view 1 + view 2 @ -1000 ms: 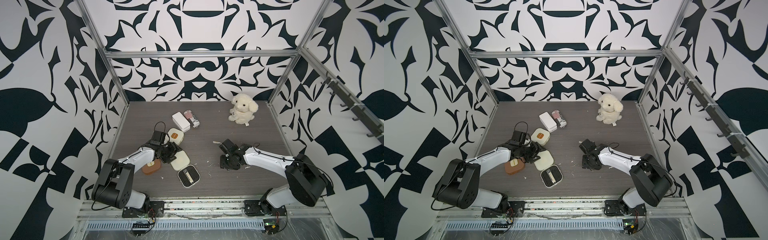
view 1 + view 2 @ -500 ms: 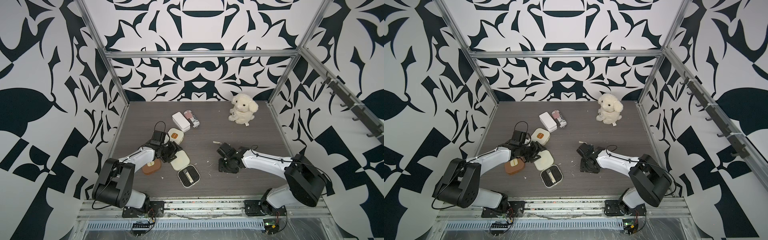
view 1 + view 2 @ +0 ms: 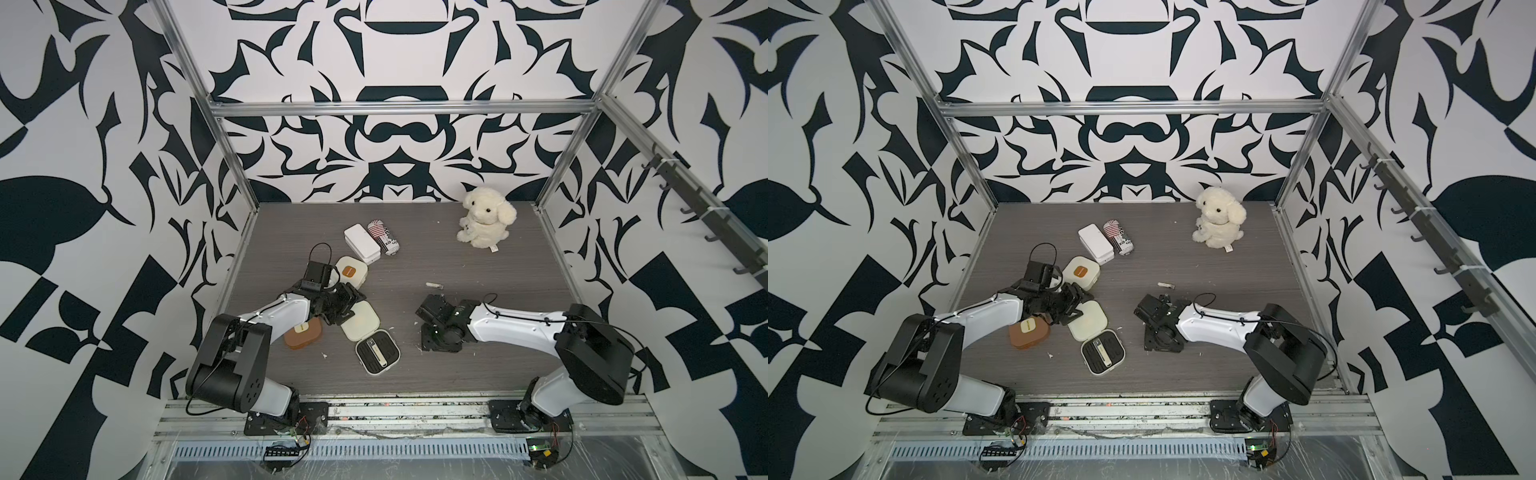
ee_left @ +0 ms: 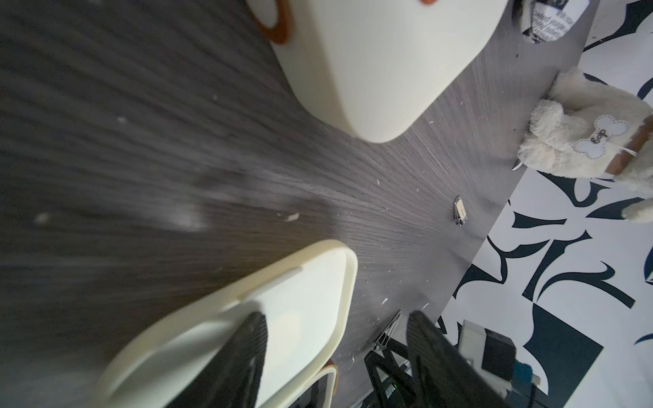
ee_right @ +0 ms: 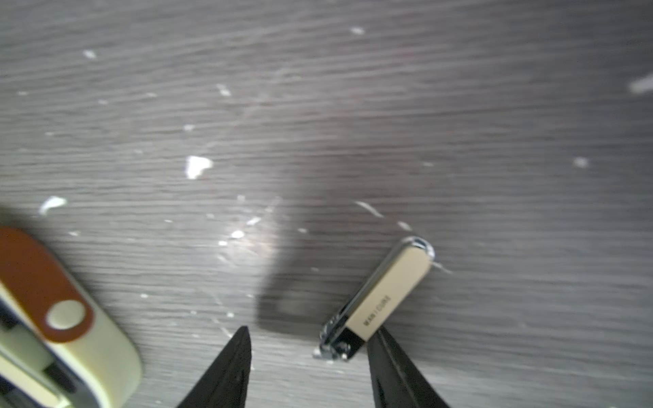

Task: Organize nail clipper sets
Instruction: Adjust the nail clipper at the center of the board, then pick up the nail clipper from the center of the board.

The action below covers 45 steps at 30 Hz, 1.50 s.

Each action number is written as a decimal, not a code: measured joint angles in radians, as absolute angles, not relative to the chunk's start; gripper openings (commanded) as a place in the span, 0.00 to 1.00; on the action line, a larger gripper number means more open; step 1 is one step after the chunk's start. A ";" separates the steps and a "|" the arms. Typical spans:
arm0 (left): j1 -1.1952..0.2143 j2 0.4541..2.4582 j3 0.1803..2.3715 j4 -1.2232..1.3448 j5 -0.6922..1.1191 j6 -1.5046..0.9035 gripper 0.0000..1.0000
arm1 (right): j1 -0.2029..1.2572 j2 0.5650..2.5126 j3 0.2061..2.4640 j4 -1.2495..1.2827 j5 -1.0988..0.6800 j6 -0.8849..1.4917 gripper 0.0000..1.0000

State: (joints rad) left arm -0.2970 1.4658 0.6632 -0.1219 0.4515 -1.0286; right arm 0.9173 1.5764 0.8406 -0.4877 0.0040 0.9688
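Observation:
An open cream case lies front of centre, its black slotted half [image 3: 377,352] holding a metal clipper and its lid [image 3: 362,322] flat behind it. My left gripper [image 3: 347,305] is open over that lid; in the left wrist view one finger [image 4: 247,353] lies on the lid [image 4: 300,282] and the other stands past its rim. A closed cream case [image 3: 351,272] and a tan-brown case [image 3: 303,334] flank the left arm. A small loose clipper [image 3: 434,285] lies on the table. My right gripper [image 5: 311,330] is open, with that clipper [image 5: 381,296] beside one fingertip, not gripped.
A plain white box [image 3: 361,243] and a striped can [image 3: 384,237] lie behind the cases. A plush dog [image 3: 486,222] sits at the back right. White crumbs dot the dark wood table [image 3: 478,266]. Metal frame posts and patterned walls close in the sides.
My right gripper has slid to the left, coming in front of the loose clipper, and its jaws have widened slightly. The left arm and the cases have not moved.

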 measured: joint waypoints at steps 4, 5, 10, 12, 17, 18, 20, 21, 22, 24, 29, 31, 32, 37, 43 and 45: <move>-0.297 1.466 0.661 -0.117 0.454 -1.029 0.67 | 0.923 1.622 0.887 -0.471 0.003 0.970 0.58; -0.297 1.466 0.661 -0.115 0.454 -1.029 0.67 | 0.923 1.633 0.899 -0.467 0.003 0.970 0.57; -0.297 1.466 0.657 -0.111 0.454 -1.029 0.67 | 0.923 1.692 0.965 -0.466 0.008 0.962 0.57; -0.297 1.466 0.654 -0.111 0.454 -1.029 0.67 | 0.922 1.713 0.991 -0.469 0.015 0.952 0.57; -0.297 1.466 0.654 -0.111 0.455 -1.029 0.67 | 0.913 1.747 1.036 -0.492 0.031 0.916 0.57; -0.297 1.466 0.654 -0.111 0.455 -1.029 0.67 | 0.909 1.752 1.044 -0.499 0.034 0.910 0.57; -0.297 1.466 0.654 -0.111 0.455 -1.029 0.67 | 0.902 1.754 1.060 -0.514 0.038 0.890 0.57; -0.297 1.466 0.654 -0.111 0.455 -1.029 0.67 | 0.900 1.753 1.067 -0.521 0.038 0.879 0.57; -0.297 1.466 0.654 -0.111 0.455 -1.029 0.67 | 0.897 1.753 1.078 -0.526 0.038 0.865 0.57; -0.297 1.466 0.654 -0.111 0.455 -1.029 0.67 | 0.895 1.752 1.099 -0.530 0.038 0.834 0.56; -0.297 1.466 0.654 -0.111 0.454 -1.029 0.67 | 0.877 1.706 1.132 -0.545 0.032 0.741 0.57; -0.297 1.466 0.654 -0.111 0.454 -1.029 0.67 | 0.862 1.682 1.135 -0.558 0.020 0.695 0.58; -0.297 1.466 0.654 -0.111 0.454 -1.029 0.67 | 0.853 1.677 1.137 -0.568 0.017 0.674 0.58; -0.297 1.466 0.654 -0.111 0.453 -1.029 0.67 | 0.811 1.704 1.151 -0.638 0.017 0.564 0.58; -0.297 1.466 0.654 -0.111 0.453 -1.029 0.67 | 0.813 1.774 1.153 -0.708 0.029 0.475 0.58; -0.297 1.466 0.654 -0.112 0.453 -1.029 0.67 | 0.814 1.785 1.153 -0.719 0.032 0.459 0.57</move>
